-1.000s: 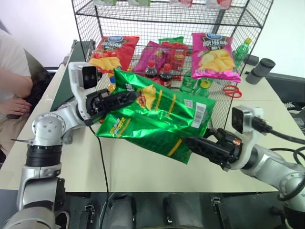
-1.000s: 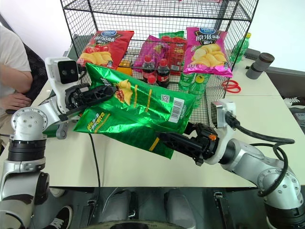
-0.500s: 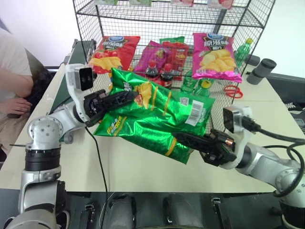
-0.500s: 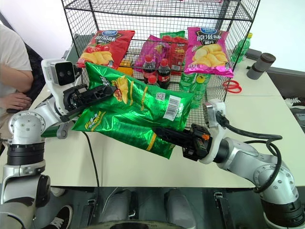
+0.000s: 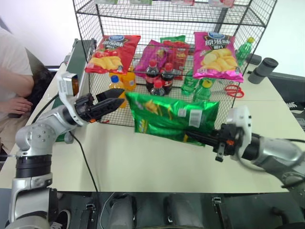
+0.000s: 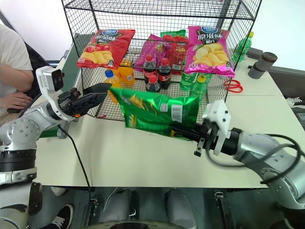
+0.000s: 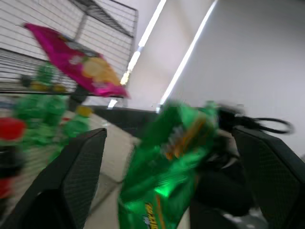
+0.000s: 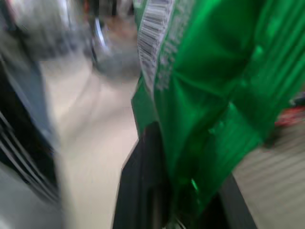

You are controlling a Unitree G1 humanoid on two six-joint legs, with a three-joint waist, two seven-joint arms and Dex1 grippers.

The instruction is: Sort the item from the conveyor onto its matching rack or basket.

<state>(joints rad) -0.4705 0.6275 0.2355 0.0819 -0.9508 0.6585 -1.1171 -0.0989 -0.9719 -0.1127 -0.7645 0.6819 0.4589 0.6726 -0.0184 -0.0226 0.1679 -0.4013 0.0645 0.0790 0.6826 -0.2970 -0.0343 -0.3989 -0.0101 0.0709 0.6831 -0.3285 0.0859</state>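
Note:
The item, a glossy green crisp bag [image 5: 169,116], hangs above the table just in front of the rack [image 5: 162,16], a tall black wire-mesh unit, at its lower cage. My right gripper [image 5: 199,137] is shut on the bag's lower right edge; the right wrist view shows the green foil [image 8: 214,95] pinched above a black finger [image 8: 143,191]. My left gripper [image 5: 116,95] stands open to the bag's left, apart from it. Its fingers [image 7: 81,176] are spread wide, with the bag [image 7: 167,181] beyond them. The conveyor [image 5: 72,57] runs along the table's left side behind the left arm.
Inside the cage hang a red crisp bag [image 5: 112,52] and a magenta one [image 5: 214,55], with cola bottles [image 5: 159,76], orange bottles [image 5: 121,81] and green bottles [image 5: 198,83]. Red scissors [image 5: 232,90] and a dark cylinder [image 5: 261,69] lie at right. A person [image 5: 12,71] sits at left.
My left gripper let go of the green bag, opened and drew back to the left. The right gripper rolled, and the bag now hangs from it alone, nearer the cage.

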